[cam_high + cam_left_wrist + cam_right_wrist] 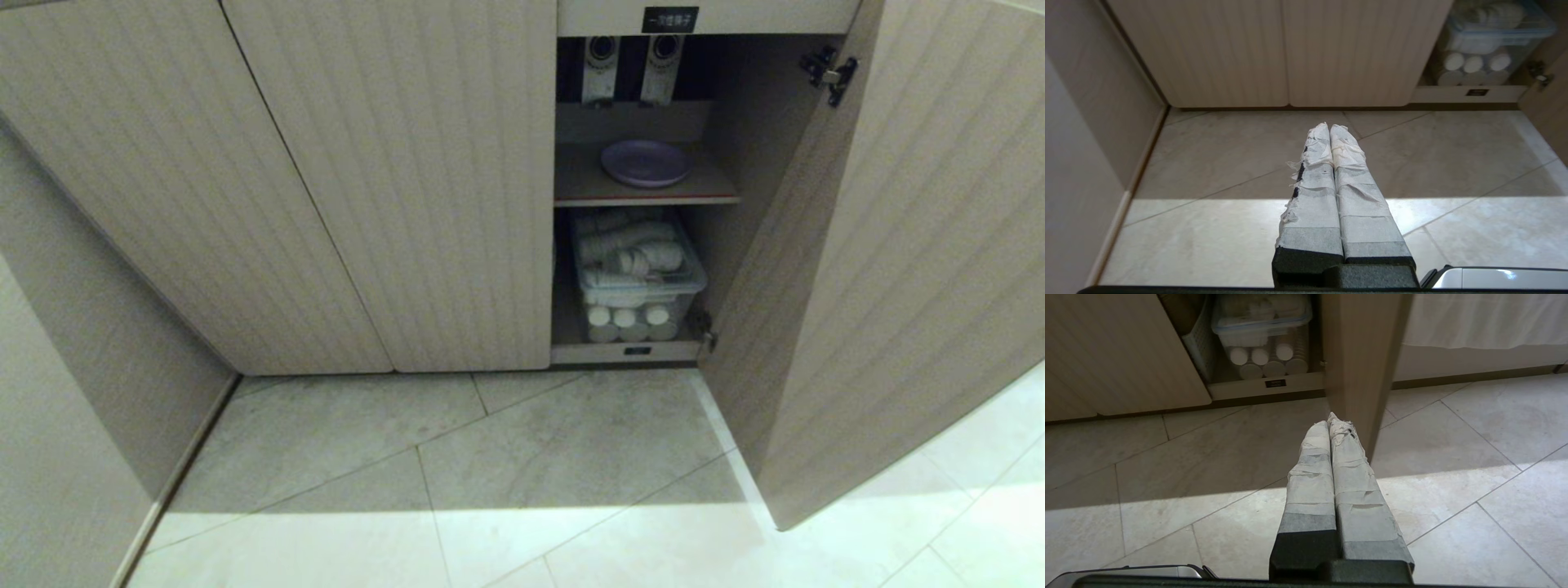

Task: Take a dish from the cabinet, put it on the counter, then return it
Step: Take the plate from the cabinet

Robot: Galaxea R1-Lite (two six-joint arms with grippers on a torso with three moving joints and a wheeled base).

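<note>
Pressed together, my left gripper (1329,126) and right gripper (1333,418) hold nothing over the floor tiles (506,457). Upper right of centre in the head view, the dish (646,162) lies on the cabinet (392,188) shelf (light, stiff, probably slick); I'd pinch its near rim.

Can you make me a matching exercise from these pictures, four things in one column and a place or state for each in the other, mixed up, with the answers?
Things:
1. dish
2. clear bin of white cups
3. right-hand cabinet door
4. left gripper

Places or states:
A. swung open
B. on the upper inner shelf
C. shut, over the tiled floor
D. on the cabinet's bottom level

Pairs: 1-B, 2-D, 3-A, 4-C
</note>
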